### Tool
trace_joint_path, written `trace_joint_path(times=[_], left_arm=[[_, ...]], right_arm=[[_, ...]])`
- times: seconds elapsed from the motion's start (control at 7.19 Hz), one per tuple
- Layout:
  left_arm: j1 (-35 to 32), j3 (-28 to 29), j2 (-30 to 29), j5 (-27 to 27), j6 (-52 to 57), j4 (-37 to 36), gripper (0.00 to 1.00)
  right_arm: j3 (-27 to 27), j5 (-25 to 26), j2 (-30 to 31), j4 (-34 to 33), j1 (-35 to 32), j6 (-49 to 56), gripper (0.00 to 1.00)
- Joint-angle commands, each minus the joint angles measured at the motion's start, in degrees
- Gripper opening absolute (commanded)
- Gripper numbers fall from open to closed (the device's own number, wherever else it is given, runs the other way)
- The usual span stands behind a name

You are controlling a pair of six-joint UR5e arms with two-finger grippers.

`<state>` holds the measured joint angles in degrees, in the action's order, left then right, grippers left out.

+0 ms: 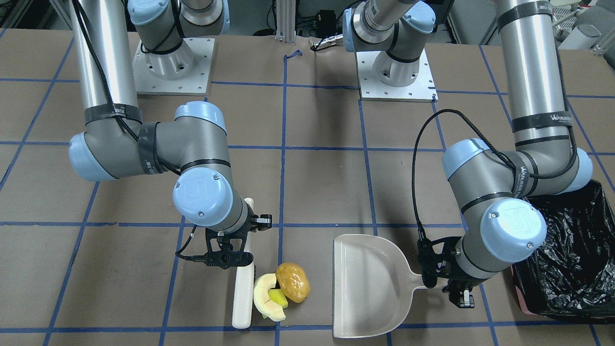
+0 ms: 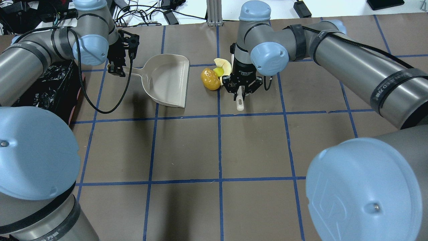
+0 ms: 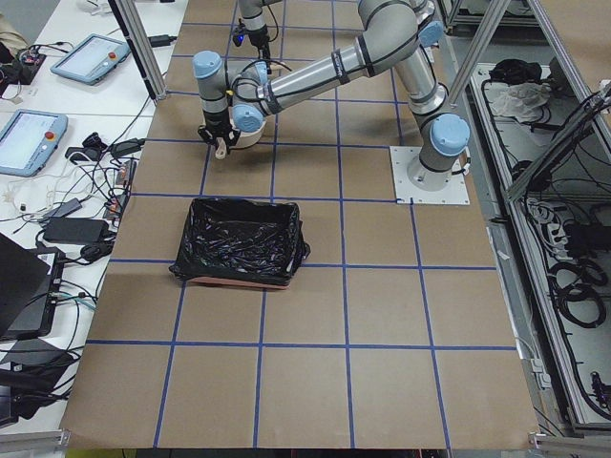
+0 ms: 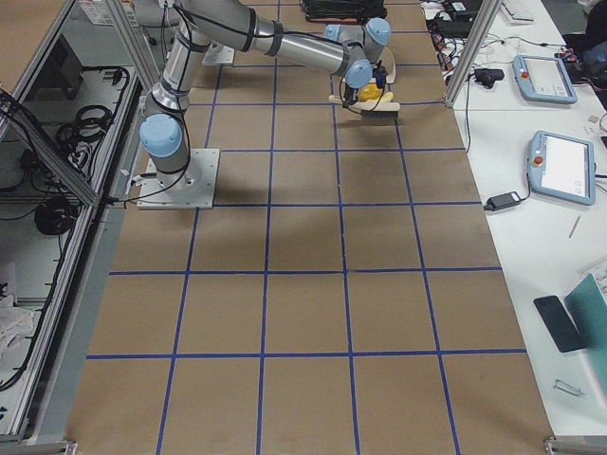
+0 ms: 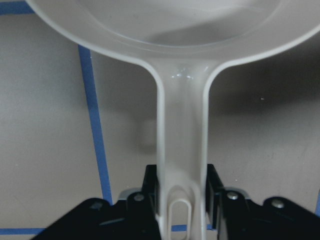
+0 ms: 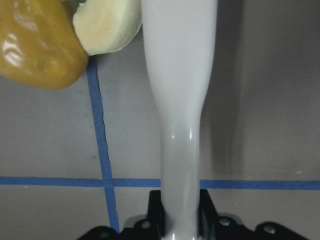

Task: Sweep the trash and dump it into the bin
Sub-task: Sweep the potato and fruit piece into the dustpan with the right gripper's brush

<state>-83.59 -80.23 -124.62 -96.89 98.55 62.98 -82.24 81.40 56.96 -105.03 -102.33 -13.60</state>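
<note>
The trash lies together on the table: a golden-brown potato-shaped lump [image 1: 293,282], a pale crescent slice [image 1: 262,294] and a small yellow-green wedge [image 1: 278,298]. My right gripper [image 1: 235,254] is shut on a white sweeper bar [image 1: 242,295], which touches the crescent on the side away from the dustpan. My left gripper [image 1: 444,283] is shut on the handle of the beige dustpan [image 1: 367,283]. The dustpan's open edge faces the trash across a small gap. The black-lined bin [image 1: 571,269] stands just beyond my left arm. The right wrist view shows the bar [image 6: 180,100] beside the lump [image 6: 37,50].
Both arm bases [image 1: 396,81] are mounted at the robot's side of the brown table with its blue tape grid. In the overhead view the bin [image 2: 50,83] is at the left edge, beside the dustpan [image 2: 165,78]. A bench with tablets runs along the table's side opposite the arm bases.
</note>
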Motion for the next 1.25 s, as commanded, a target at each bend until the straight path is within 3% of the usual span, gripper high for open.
trace_joint_path(times=[0.0,1.11], left_arm=[[-0.08,-0.01,0.08,0.13,-0.02,0.04,0.26],[-0.26,-0.01,-0.1,0.13,-0.02,0.04,0.26]], right_arm=[[0.06,-2.91,-0.1,-0.18,-1.99,-5.44,0.0],[6.56,-9.32,-3.35,-0.8,-9.63,-18.64,0.0]])
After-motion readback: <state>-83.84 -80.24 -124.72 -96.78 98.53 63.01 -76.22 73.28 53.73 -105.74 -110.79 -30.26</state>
